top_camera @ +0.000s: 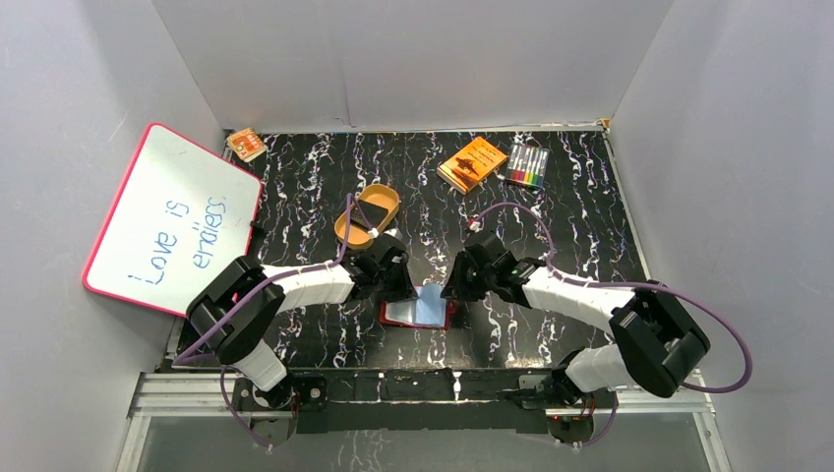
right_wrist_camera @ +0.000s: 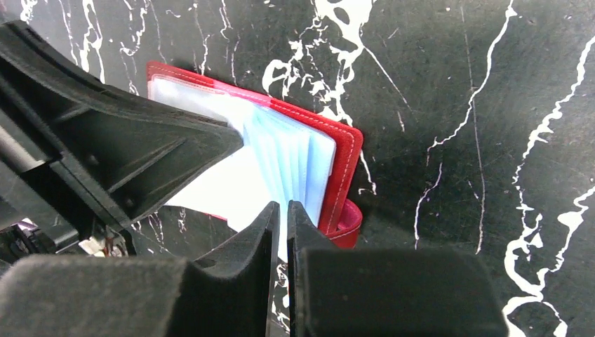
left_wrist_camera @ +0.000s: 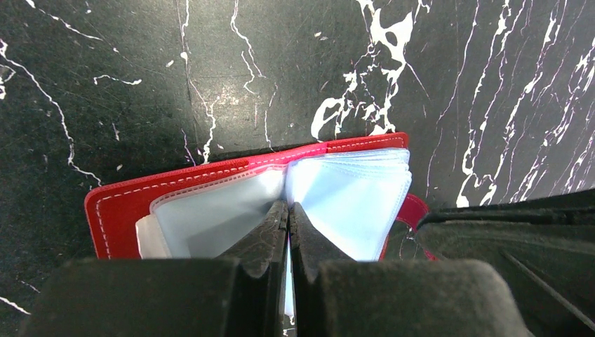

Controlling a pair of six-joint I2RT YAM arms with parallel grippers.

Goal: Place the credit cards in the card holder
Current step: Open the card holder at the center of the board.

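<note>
The card holder (top_camera: 393, 313) is a red wallet lying open on the table between my arms, its pale blue pockets (top_camera: 429, 305) fanned upward. My left gripper (top_camera: 411, 287) is shut on one pocket sheet near the spine, as the left wrist view (left_wrist_camera: 288, 208) shows over the wallet (left_wrist_camera: 133, 203). My right gripper (top_camera: 452, 291) is nearly shut on another pocket sheet at the wallet's right edge, as the right wrist view (right_wrist_camera: 282, 208) shows beside the wallet (right_wrist_camera: 344, 151). A dark credit card (top_camera: 375, 209) lies in the tan oval tray (top_camera: 344, 229) behind the left gripper.
An orange box (top_camera: 472, 163) and a pack of coloured markers (top_camera: 528, 165) lie at the back right. A whiteboard (top_camera: 172, 218) leans at the left, with a small orange item (top_camera: 246, 145) behind it. The two grippers stand very close together over the wallet.
</note>
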